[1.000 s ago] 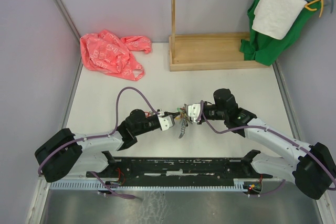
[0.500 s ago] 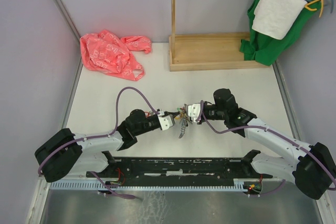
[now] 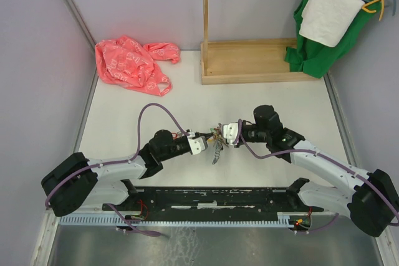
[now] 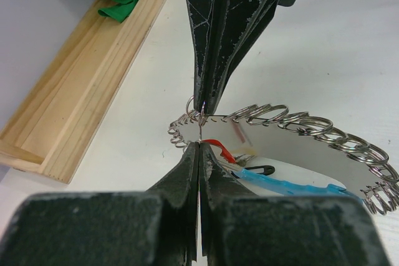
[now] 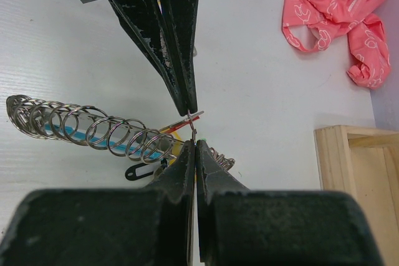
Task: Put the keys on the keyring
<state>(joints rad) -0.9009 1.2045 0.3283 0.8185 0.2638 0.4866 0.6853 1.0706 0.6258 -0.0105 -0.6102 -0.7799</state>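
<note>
Both arms reach inward and meet tip to tip over the middle of the white table [image 3: 124,123], slightly nearer their bases than the far wall. The left claw [image 4: 199,147] is closed, its fingers pressed flat together. The right claw [image 5: 196,146] is closed the same way and points straight at it. A small split ring [image 4: 193,105] sits between the two sets of tips. It shows edge-on as a thin wire, and each claw appears to pinch it from its own side. The keyring [image 4: 299,123] is just in front of this contact point, its grey run showing as a long curved row of closely packed metal loops. The light-blue sleeve [image 4: 280,185] lies beneath that run, beside a red tag [image 4: 219,147] that sits close to the pinched ring. Whether the keyring rests on the table or hangs clear of it cannot be determined. Individual key blades cannot be made out. A crumpled pink plastic bag [image 3: 131,63] lies at the far left of the table, well apart from the claws. A wooden stand [image 3: 249,60] sits at the far edge, with a green cloth [image 3: 318,51] and a white towel [image 3: 329,12] hanging at its right.
</note>
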